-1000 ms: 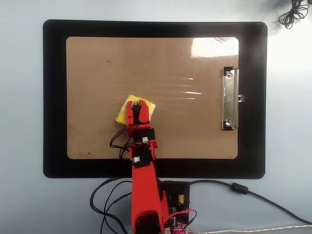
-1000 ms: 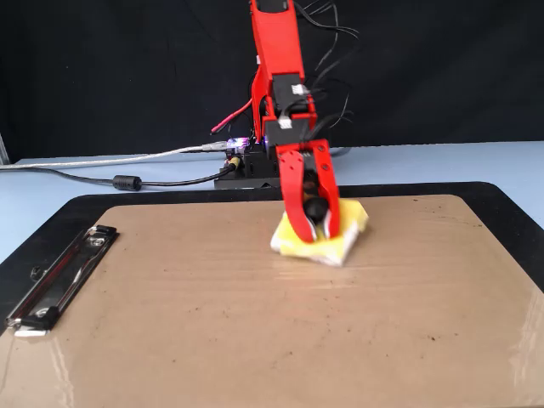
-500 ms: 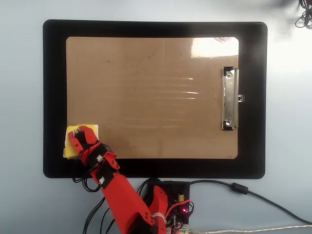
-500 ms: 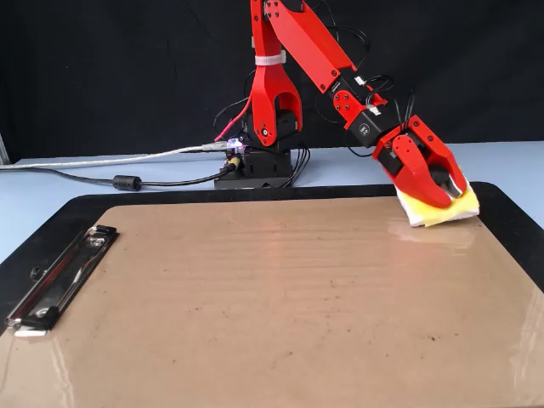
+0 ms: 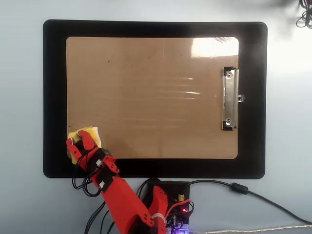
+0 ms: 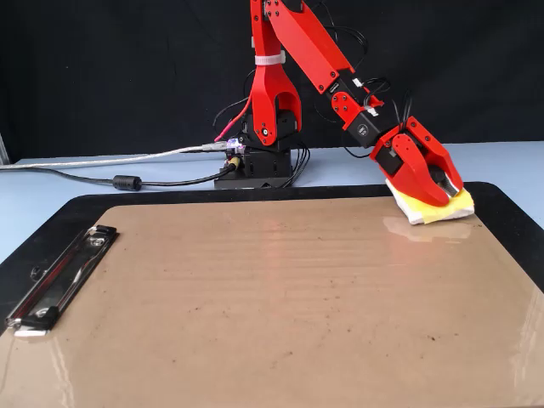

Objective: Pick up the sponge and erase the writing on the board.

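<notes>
The tan-brown board lies on a black mat, its silver clip at the right in the overhead view. No writing shows on the board in either view, only faint specks and glare. My red gripper is shut on the yellow sponge at the board's lower left corner in the overhead view. In the fixed view the gripper presses the sponge onto the board's far right corner. The sponge's black spot is hidden by the fingers.
The black mat frames the board on a light blue table. My arm's base stands just beyond the mat's edge, with cables running off along the table. The clip sticks up at the left in the fixed view.
</notes>
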{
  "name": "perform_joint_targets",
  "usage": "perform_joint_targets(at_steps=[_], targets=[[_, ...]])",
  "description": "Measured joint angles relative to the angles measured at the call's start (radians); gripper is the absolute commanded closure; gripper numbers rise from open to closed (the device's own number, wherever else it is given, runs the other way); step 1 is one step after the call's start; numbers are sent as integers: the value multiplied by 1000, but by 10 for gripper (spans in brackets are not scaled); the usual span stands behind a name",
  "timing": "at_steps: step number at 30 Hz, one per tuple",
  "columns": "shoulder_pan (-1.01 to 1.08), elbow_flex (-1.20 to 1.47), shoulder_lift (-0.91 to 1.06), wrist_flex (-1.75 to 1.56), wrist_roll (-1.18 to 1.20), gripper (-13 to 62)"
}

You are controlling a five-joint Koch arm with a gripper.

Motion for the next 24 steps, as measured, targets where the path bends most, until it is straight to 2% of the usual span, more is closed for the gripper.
perform_joint_targets(at_steps=[8, 16, 20, 24], targets=[[2, -32, -31, -21, 29, 165], [83, -268, -6, -20, 32, 168], [291, -267, 123, 25, 37, 169], [574, -78, 434, 161, 69, 171]])
